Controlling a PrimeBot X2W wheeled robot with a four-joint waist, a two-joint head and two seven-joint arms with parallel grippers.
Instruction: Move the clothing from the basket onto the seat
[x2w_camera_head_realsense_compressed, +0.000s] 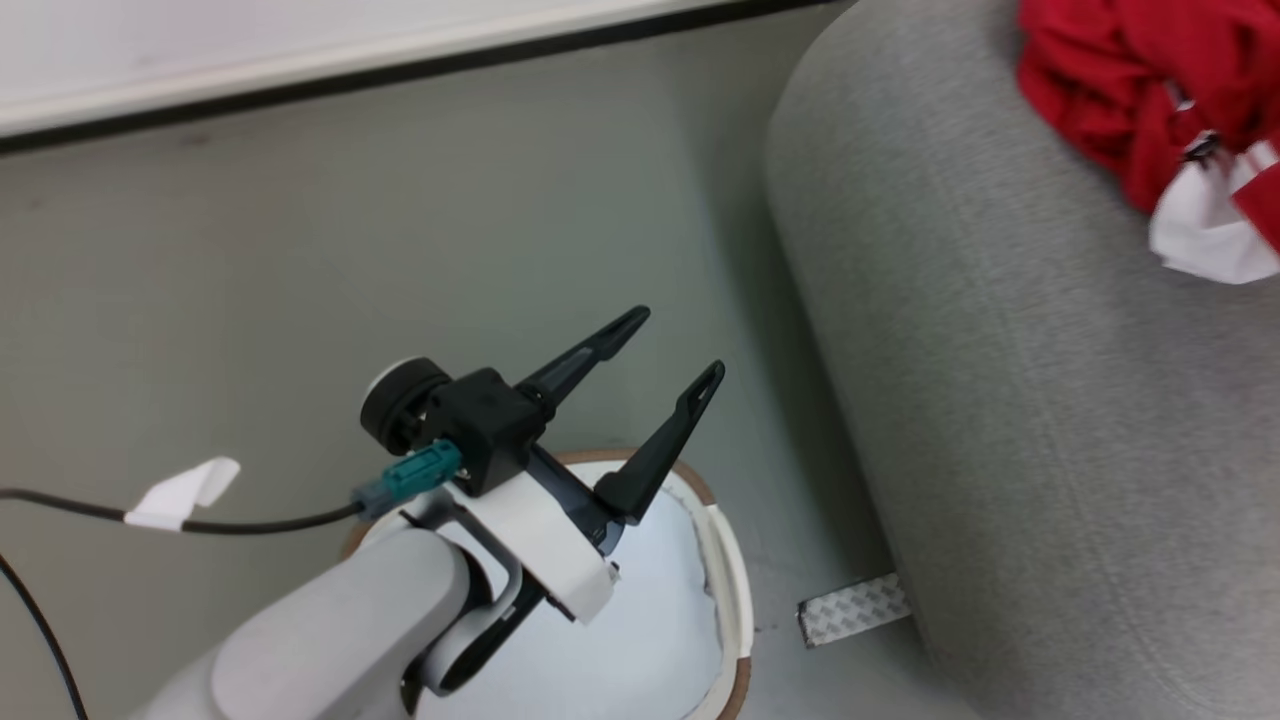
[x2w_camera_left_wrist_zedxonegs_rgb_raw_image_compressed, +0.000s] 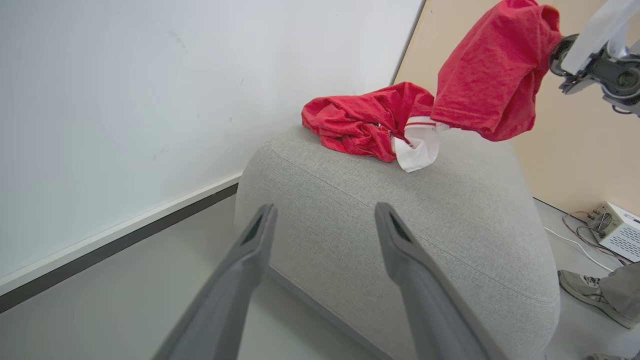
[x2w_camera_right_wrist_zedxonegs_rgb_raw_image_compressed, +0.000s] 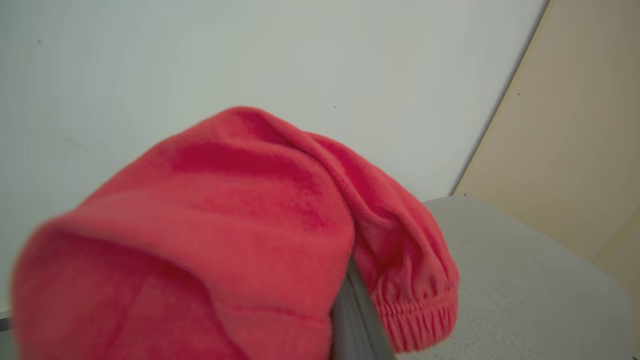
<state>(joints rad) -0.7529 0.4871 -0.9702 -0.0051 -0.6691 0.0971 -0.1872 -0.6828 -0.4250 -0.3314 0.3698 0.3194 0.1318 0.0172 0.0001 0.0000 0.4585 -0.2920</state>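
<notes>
The grey seat (x2w_camera_head_realsense_compressed: 1000, 400) (x2w_camera_left_wrist_zedxonegs_rgb_raw_image_compressed: 400, 240) (x2w_camera_right_wrist_zedxonegs_rgb_raw_image_compressed: 525, 280) carries a crumpled pile of red clothing (x2w_camera_head_realsense_compressed: 1110, 80) (x2w_camera_left_wrist_zedxonegs_rgb_raw_image_compressed: 360, 120) with a white sleeve (x2w_camera_head_realsense_compressed: 1205, 235) (x2w_camera_left_wrist_zedxonegs_rgb_raw_image_compressed: 417, 147) hanging from it. Another red garment (x2w_camera_left_wrist_zedxonegs_rgb_raw_image_compressed: 492, 70) (x2w_camera_right_wrist_zedxonegs_rgb_raw_image_compressed: 225, 225) hangs above the seat, draped over my right gripper (x2w_camera_left_wrist_zedxonegs_rgb_raw_image_compressed: 565, 65), which is shut on it; one dark finger (x2w_camera_right_wrist_zedxonegs_rgb_raw_image_compressed: 355, 320) pokes out under the fabric. My left gripper (x2w_camera_head_realsense_compressed: 678, 343) (x2w_camera_left_wrist_zedxonegs_rgb_raw_image_compressed: 325, 210) stands open and holds nothing. It hovers above the white basket (x2w_camera_head_realsense_compressed: 735, 600) with its brown rim, and its fingers point toward the seat.
The basket stands on grey floor beside the seat's rounded side. A strip of patterned tape (x2w_camera_head_realsense_compressed: 855, 608) lies on the floor there. A black cable with a white tag (x2w_camera_head_realsense_compressed: 185, 495) trails left. A white box with wires (x2w_camera_left_wrist_zedxonegs_rgb_raw_image_compressed: 617, 230) and a person's shoe (x2w_camera_left_wrist_zedxonegs_rgb_raw_image_compressed: 585, 290) lie beyond the seat.
</notes>
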